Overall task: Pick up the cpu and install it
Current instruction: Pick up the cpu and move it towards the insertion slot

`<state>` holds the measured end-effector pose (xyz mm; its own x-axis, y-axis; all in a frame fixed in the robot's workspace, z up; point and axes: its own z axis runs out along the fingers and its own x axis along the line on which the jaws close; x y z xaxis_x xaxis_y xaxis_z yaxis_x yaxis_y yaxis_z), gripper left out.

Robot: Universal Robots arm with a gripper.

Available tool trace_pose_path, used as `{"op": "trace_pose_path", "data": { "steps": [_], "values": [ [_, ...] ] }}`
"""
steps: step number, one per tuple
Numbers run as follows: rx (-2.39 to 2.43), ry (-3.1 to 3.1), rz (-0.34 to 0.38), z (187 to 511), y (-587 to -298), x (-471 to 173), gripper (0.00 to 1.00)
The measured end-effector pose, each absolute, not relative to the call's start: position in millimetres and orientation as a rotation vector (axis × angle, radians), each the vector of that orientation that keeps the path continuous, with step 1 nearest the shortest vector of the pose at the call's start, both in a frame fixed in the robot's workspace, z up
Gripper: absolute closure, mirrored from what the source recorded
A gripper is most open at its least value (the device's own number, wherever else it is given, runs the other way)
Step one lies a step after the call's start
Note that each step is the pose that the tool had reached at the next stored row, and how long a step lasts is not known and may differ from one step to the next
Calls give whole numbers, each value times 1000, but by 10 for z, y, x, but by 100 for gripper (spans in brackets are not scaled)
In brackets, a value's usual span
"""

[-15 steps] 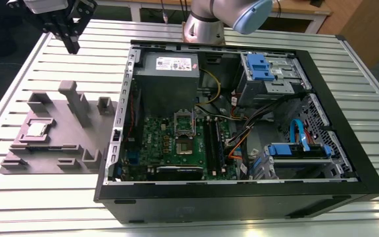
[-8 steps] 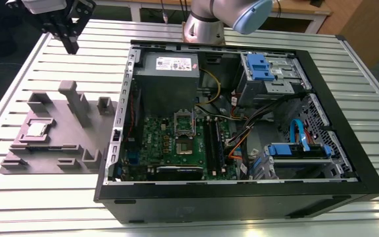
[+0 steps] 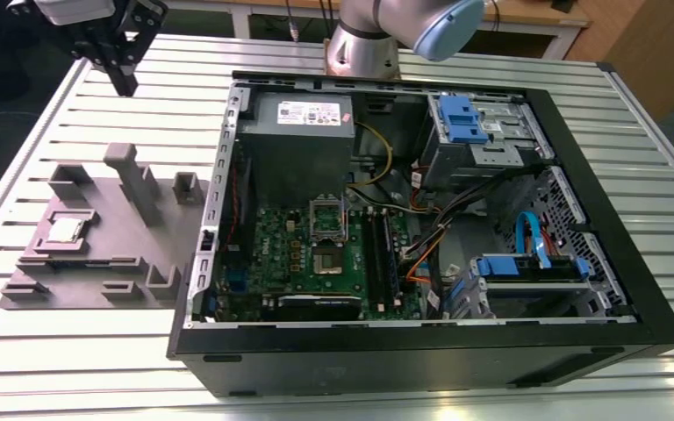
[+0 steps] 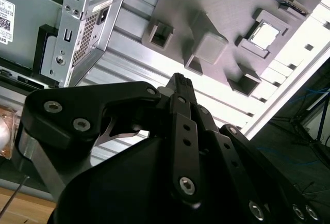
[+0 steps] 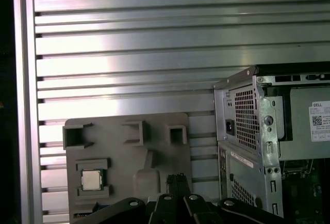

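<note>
Exterior view, nearest: open computer case (image 3: 431, 361). Beside it, at that view's left: cpu (image 3: 68, 230) seated in a recess of the grey fixture (image 3: 115, 241), untouched. Farthest: gripper (image 3: 123, 85) above the slatted table (image 3: 80, 351), fingers pressed together, holding nothing.

The cpu (image 3: 68, 230) is a small, flat square chip with a pale silvery metal top. It lies face up and level in a square raised frame on the grey holder (image 3: 126, 241), nothing touching it. Its seat is close to the holder's edge on the exterior view's left, about midway along that edge. The holder rests on the slatted tabletop (image 3: 80, 351). In both wrist views the cpu (image 4: 264, 34) (image 5: 92, 180) sits square in its frame, its top bright and bare.
</note>
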<state>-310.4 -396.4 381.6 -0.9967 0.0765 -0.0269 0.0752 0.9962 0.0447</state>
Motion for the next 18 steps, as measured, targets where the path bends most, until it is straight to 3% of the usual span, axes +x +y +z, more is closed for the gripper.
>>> {"op": "trace_pose_path", "data": {
  "steps": [18],
  "values": [
    [118, 3110, 68, 3793, -3964, -3198, 90]
  ]
}}
